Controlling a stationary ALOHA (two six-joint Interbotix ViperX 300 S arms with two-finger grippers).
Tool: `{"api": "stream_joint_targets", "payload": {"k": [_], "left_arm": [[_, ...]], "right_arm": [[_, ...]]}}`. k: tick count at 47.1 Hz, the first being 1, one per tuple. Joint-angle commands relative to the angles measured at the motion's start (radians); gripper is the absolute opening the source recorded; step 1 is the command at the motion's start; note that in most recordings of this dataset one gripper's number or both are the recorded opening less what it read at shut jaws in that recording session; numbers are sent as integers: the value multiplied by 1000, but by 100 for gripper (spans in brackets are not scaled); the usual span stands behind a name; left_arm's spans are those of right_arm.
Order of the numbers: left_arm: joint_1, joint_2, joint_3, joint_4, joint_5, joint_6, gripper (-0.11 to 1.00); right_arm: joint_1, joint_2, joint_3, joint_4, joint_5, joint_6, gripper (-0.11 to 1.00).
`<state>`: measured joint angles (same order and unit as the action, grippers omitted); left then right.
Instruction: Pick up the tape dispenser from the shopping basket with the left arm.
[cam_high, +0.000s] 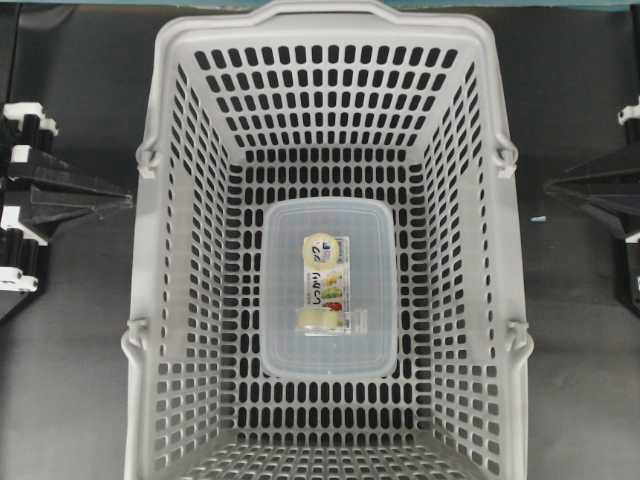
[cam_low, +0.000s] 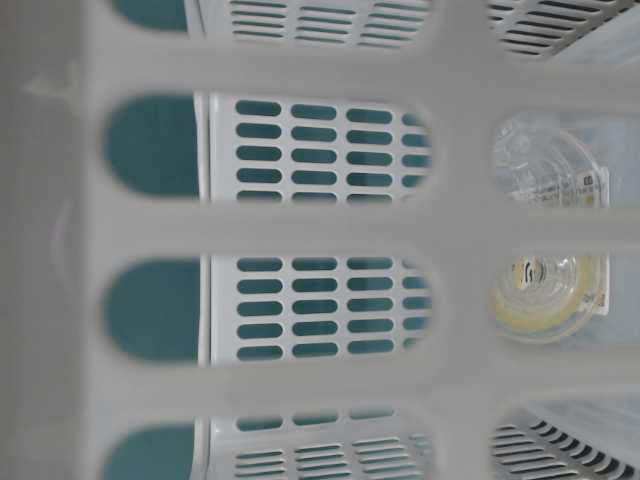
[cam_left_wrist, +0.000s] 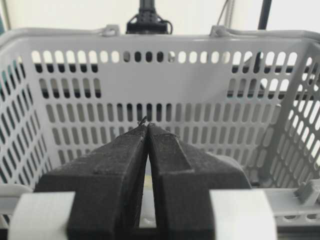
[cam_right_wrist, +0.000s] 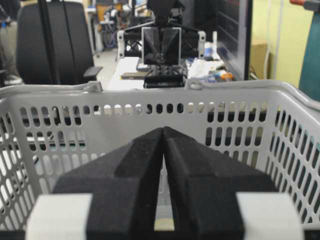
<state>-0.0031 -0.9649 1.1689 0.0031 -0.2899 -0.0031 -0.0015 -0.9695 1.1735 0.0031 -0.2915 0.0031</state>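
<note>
On the dark table stands the basket (cam_high: 170, 300), between both arms. Inside it, on the floor, lies a clear food box (cam_high: 375, 290), and the tape dispenser (cam_high: 326, 287) lies flat on top of this box. Outside the basket, the left gripper (cam_left_wrist: 147, 127) and the right gripper (cam_right_wrist: 163, 131) have their jaws pressed together, holding nothing.

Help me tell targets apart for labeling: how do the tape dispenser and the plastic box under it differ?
The tape dispenser is small clear plastic with pale yellow tape; the box is translucent with a colourful printed label. The dispenser is far smaller, lying on the box's lid. Both lie flat mid-floor in the basket.
</note>
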Motion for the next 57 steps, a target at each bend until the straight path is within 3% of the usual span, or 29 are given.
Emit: {"api": "stream_joint_targets", "payload": {"k": [1,5,13,22,32,36,46,49,57], "left_arm": [[-21,15,-77,40,41,-37,6],[-29,37,-141,40,118,-71,0],[-57,120,-304,40,337,-100,0],[-101,313,-525,41,589,-100,0],[-129,538,-707,40,739,-117,0],[-132,614,-775,40,792,-126,0],[-138,770,-907,40,954,-135,0],[-143,811,-928,40,959,-130,0],[-153,897,-965,40,982,-135,1]], "right_arm": [[-3,5,-9,5,-5,5,0],[-3,-3,-11,9,21,9,0],[3,-25,-18,8,135,20,0],[5,-52,-29,9,233,21,0],[3,-91,-37,9,290,21,1],[5,-110,-34,8,308,23,15],[20,-132,-31,9,344,23,73],[25,-137,-29,9,345,23,77],[29,-147,-20,9,344,23,73]]}}
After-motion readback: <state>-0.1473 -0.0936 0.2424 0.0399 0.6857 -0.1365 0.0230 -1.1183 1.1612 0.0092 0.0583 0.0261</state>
